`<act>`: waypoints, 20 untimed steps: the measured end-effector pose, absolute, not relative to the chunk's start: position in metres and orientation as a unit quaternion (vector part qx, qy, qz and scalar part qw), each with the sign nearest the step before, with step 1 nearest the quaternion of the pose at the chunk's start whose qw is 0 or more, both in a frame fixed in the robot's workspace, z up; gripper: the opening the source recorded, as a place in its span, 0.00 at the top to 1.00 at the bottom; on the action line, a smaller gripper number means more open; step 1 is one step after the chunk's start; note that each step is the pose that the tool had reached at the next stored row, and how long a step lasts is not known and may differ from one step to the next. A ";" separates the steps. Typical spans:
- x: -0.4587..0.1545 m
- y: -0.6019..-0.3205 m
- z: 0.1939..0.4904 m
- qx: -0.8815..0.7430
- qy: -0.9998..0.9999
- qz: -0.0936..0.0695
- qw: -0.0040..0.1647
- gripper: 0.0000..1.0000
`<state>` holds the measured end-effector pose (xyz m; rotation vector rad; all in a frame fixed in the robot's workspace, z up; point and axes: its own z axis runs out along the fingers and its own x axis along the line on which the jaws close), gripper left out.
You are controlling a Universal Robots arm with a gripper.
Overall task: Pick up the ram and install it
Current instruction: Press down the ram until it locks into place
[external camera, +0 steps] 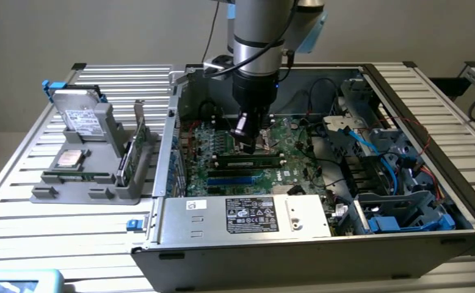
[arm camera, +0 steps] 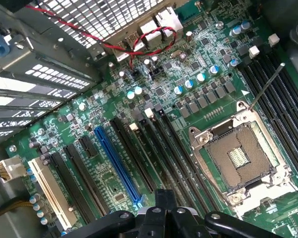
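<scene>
Gripper [external camera: 248, 135] was fully closed, holding nothing, above the motherboard [arm camera: 139, 99]; the ram [external camera: 248, 163] apparently sat in a slot just below; light, stiff, fragile stick, best held by its long edges.

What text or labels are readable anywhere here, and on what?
None can be read.
power supply label: logos and print, too small.
white sticker on the case edge: blurred.
hard drive label on the grey stand: print unreadable.
motherboard markings in the wrist view: too small.
</scene>
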<state>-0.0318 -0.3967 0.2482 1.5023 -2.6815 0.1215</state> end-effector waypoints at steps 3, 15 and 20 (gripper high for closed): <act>-0.032 -0.397 0.248 0.472 -0.880 0.039 0.033 0.89; -0.032 -0.397 0.248 0.402 -0.914 0.038 0.033 0.89; -0.032 -0.397 0.248 0.377 -0.925 0.035 0.031 0.89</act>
